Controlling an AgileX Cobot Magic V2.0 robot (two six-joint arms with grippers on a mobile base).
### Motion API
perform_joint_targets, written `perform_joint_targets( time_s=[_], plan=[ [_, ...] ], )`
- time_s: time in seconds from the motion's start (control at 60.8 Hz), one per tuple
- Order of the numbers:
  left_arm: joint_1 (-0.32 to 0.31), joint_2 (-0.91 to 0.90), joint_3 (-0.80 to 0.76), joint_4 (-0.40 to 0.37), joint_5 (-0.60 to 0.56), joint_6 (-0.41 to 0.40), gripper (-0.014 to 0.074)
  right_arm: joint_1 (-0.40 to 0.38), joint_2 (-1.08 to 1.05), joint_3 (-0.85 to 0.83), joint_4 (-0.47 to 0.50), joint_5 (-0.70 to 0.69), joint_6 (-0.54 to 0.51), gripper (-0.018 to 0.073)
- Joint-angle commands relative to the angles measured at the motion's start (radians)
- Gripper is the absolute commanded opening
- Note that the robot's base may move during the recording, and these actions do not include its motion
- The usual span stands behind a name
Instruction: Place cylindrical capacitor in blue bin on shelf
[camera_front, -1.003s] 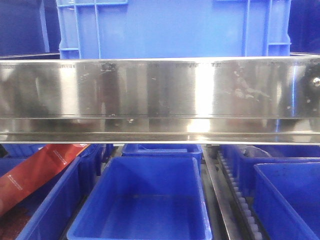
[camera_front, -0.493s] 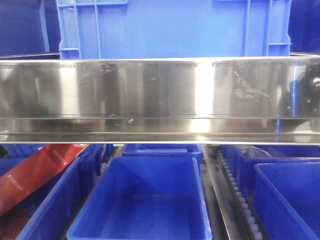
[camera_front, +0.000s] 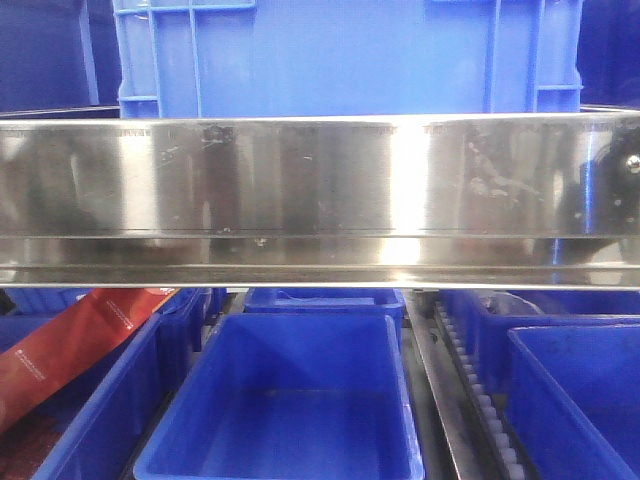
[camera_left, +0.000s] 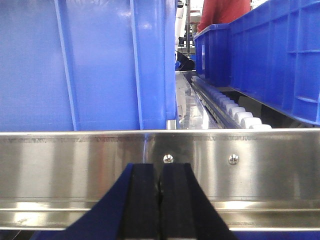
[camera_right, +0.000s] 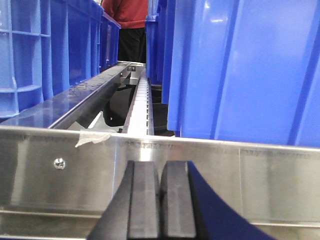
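Across the middle of the front view runs the shiny stainless-steel front rail of the shelf (camera_front: 320, 200). Above this rail stands a large blue plastic crate (camera_front: 345, 55), and below it sits an open blue plastic bin (camera_front: 290, 400) with a red flat package (camera_front: 70, 345) to its left. Just before the rail, the left gripper (camera_left: 160, 192) has its black pads pressed together. The right gripper (camera_right: 160, 192) is also before the rail, its pads almost touching, with nothing seen between them. The cylindrical capacitor is not visible in any view.
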Motion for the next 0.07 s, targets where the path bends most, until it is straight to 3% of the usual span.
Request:
perform_joint_targets(
  time_s=[0.0,0.049],
  plan=[
    [0.0,-0.006,-0.002,-0.006,-0.027,-0.007,-0.0111,-0.005,-0.002,0.002,-0.003,-0.025,0.003,-0.0162],
    [0.0,-0.006,-0.002,-0.006,-0.027,-0.007,-0.0111,-0.005,-0.002,0.002,-0.003,-0.025,0.003,-0.0162]
  ],
)
